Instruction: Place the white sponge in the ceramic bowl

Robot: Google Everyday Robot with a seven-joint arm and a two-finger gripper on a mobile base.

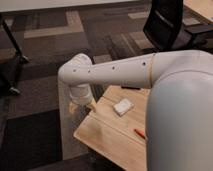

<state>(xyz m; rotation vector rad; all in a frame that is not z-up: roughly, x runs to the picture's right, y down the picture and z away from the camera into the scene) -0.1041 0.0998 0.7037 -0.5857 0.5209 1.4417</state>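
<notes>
Jaws stood wide apart and held nothing, as far as the pale, half-hidden shape of the gripper (pixel 76 107) let one judge. It hung below the bent wrist, just off the left edge of the light wooden plank table (pixel 107 136). That left edge and the near corner showed plainly, with dark grey carpet banded in tan (pixel 40 95) lying open to the left and beyond.

The small white rectangular soft sponge (pixel 123 107) lay flat on the tabletop, to the right of the gripper and apart from it, with bare wood on all sides. The thick, smooth white robot arm (pixel 115 70) crossed over the table's far edge and hid it. Its broad rounded shell covered the table's right part. A thin red pen-like object (pixel 140 133) lay beside that shell, one end cut off by it.

A black office chair (pixel 167 25) stood well beyond the table, its top out of frame. Slim black metal stand legs (pixel 12 45) crossed the carpet at the far left.
</notes>
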